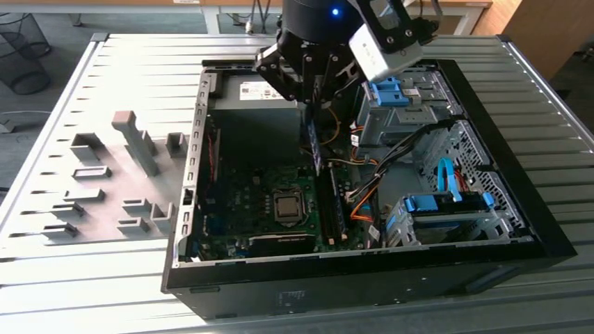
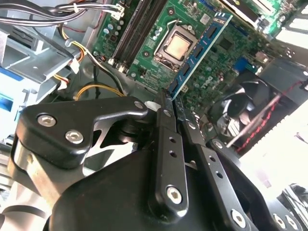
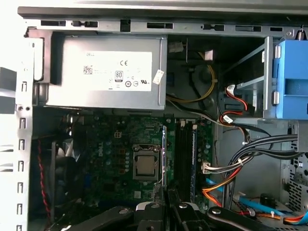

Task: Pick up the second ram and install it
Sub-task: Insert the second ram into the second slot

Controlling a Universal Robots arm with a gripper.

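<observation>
Overhead, gripper (image 1: 312, 104) clamping second ram (image 1: 315, 142).

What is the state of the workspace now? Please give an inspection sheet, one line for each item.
Surface: slatted metal table carrying an open computer case.
Job's things: second ram held on edge in the tool, above the motherboard and not yet seated; another stick sits in a slot.
Clutter: grey holder blocks on the table at the exterior view's left.
Grippers: tool shut on the second ram.
Cables: orange and black bundle beside the slots.
Surroundings: wire bin on the floor.
</observation>
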